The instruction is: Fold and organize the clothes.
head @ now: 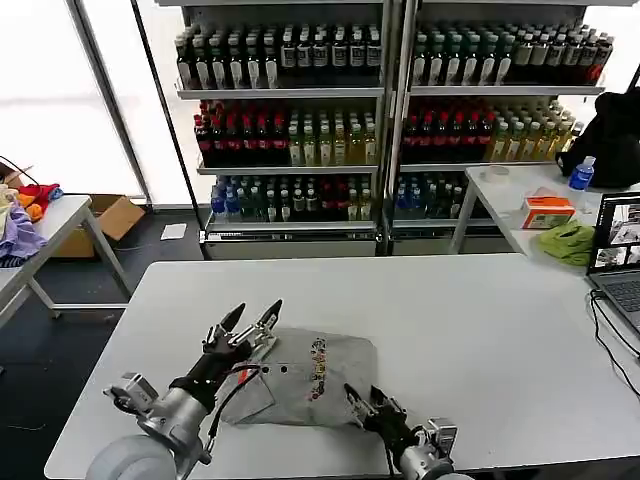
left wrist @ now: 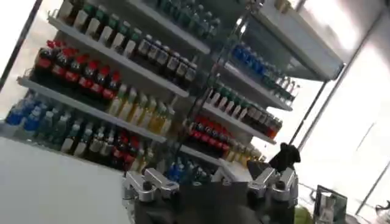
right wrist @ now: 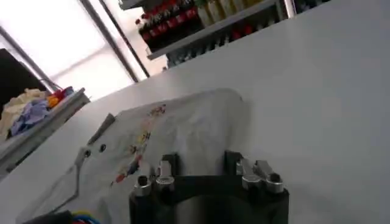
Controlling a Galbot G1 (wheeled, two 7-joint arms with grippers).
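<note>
Folded grey shirt [head: 305, 378] flat on the white table [head: 470, 330], near the front edge. Long side left to right; collar and buttons toward the left, chest print near the middle. Left gripper [head: 248, 322] over the collar end, fingers spread apart. Right gripper [head: 362, 402] at the shirt's near edge, fingers apart, holding nothing.

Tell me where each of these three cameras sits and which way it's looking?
Head view: on the robot's head, looking down at the white table, grey shirt, left gripper and right gripper.
Left wrist view: on the left arm, facing the drink shelves past its open fingers.
Right wrist view: on the right arm, low over the shirt.
Head and right wrist views share the shirt.
</note>
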